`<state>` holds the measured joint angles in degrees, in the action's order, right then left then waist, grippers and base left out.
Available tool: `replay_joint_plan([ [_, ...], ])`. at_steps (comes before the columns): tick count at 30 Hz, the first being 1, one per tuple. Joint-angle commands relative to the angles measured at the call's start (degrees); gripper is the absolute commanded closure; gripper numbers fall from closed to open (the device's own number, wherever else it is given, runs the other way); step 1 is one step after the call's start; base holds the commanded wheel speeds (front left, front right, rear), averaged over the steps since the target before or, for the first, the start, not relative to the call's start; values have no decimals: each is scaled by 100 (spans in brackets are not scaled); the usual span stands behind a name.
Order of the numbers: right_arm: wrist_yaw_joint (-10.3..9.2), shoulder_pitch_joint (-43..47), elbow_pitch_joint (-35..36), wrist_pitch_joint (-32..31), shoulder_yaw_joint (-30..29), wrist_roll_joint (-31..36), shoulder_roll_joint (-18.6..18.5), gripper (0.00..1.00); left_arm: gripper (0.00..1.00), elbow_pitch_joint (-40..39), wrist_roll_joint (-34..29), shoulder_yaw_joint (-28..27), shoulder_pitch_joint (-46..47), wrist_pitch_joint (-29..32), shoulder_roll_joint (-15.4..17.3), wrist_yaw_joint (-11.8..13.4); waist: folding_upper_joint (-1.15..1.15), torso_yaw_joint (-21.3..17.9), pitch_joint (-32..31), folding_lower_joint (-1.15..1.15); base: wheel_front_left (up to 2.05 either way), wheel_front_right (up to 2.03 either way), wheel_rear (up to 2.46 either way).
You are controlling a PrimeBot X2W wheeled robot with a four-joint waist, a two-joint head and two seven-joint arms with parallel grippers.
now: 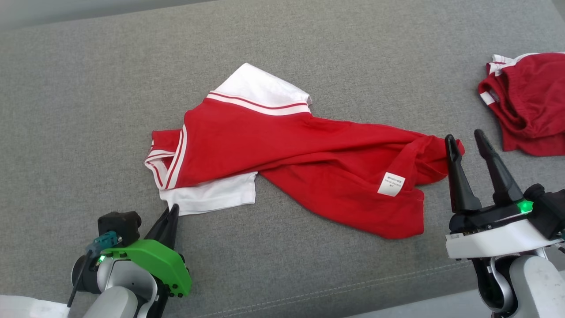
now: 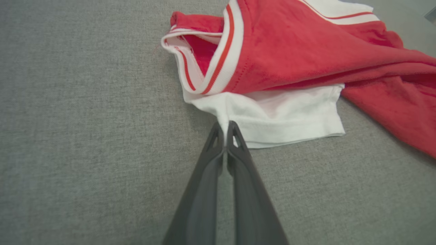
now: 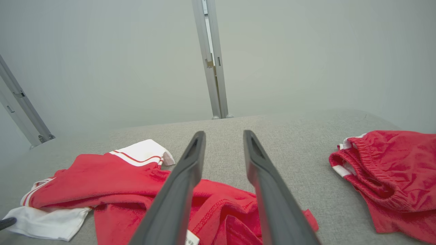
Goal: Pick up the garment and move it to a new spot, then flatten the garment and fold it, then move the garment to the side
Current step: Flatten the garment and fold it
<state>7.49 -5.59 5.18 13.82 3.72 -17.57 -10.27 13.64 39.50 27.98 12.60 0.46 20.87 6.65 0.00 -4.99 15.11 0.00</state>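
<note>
Garment (image 1: 300, 150) lies crumpled across the middle of the grey fabric-covered tabletop (image 1: 88, 88): a red shirt with white sleeves and red-and-white striped trim, its body twisted and stretched out toward the robot's right. One white sleeve (image 1: 212, 196) pokes out from under the red cloth at the near left edge. The other white sleeve (image 1: 260, 88) sits at the far side. A white label (image 1: 391, 183) shows on the red cloth near the right end, where the hem is rumpled and turned over.

The left claw (image 2: 224, 126) is closed tight, its two dark fingers pressed together, with the near corner of the white sleeve pinched between the tips. The cloth is drawn into a small peak there. The rest of the sleeve lies flat on the tabletop.

The right claw (image 1: 464, 138) stands with its fingers parted and nothing between them. It is held over the right end of the garment, and the right wrist view shows red cloth below and between the fingers.

A second red garment (image 1: 529, 101) with white trim and a gathered waistband lies bunched at the far right of the tabletop, apart from the shirt. Beyond the far edge, a metal post (image 3: 213, 58) rises against a pale wall (image 3: 323, 51)
</note>
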Motion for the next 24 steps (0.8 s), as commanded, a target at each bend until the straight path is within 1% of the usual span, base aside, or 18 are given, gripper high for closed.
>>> replay_joint_plan([
  [1, 0, -48, 70, 30, -26, 50, 6, 0, 100, 1, 30, -5, -61, -1, 47, 33, 0, -45, -62, 0, 0, 0, 0],
  [5, 0, 133, 387, -64, -54, 335, 19, 0, 100, -11, 62, 11, -131, 23, 47, 50, 0, -81, -169, 0, 0, 0, 0],
  [11, 0, 612, 601, -233, -75, 543, 135, 0, 100, 15, 121, 31, -236, 7, 24, 78, 0, -102, -334, 0, 0, 0, 0],
  [17, 0, 1101, 679, -343, -107, 537, 283, 0, 100, 55, 182, 35, -338, 11, 27, 90, 0, -132, -451, 0, 0, 0, 0],
  [24, 0, 1244, 681, -412, -93, 547, 309, 0, 100, 79, 213, 37, -407, 19, 73, 103, 0, -151, -535, 0, 0, 0, 0],
])
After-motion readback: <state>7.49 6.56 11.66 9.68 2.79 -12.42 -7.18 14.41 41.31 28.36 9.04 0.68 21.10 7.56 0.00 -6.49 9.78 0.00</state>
